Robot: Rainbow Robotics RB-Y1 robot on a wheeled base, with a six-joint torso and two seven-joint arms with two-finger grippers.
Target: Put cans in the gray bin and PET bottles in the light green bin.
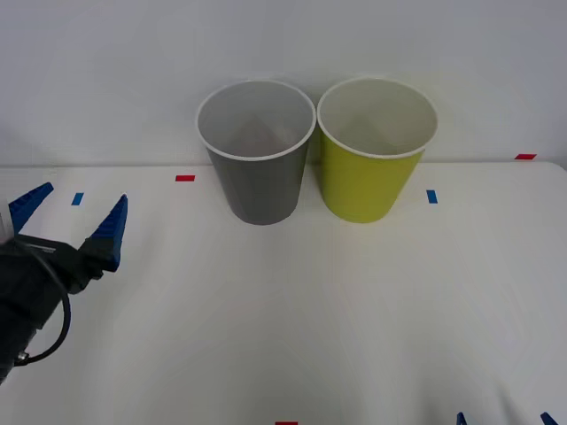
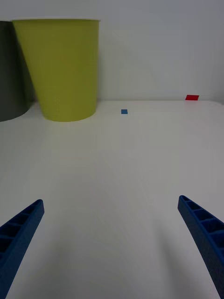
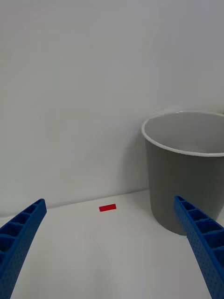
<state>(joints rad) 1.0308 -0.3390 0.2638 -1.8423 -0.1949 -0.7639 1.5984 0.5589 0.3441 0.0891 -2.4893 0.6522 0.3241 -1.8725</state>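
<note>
Front view: gray bin (image 1: 257,168) left, light green bin (image 1: 376,164) right, touching, at far table edge. Left gripper (image 1: 71,217) spread, empty, near left. Right gripper (image 1: 503,420) at near right.
Right wrist view: fingers (image 2: 21,229) spread, empty.
Left wrist view: fingers (image 3: 198,233) spread, facing gray bin.
Can location: cannot tell; sorting apparently done.

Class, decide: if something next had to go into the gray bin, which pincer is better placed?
Left, probably. The left pincer is raised and open beside the gray bin; the right pincer sits low at the table's near edge, nearer the light green bin.
</note>
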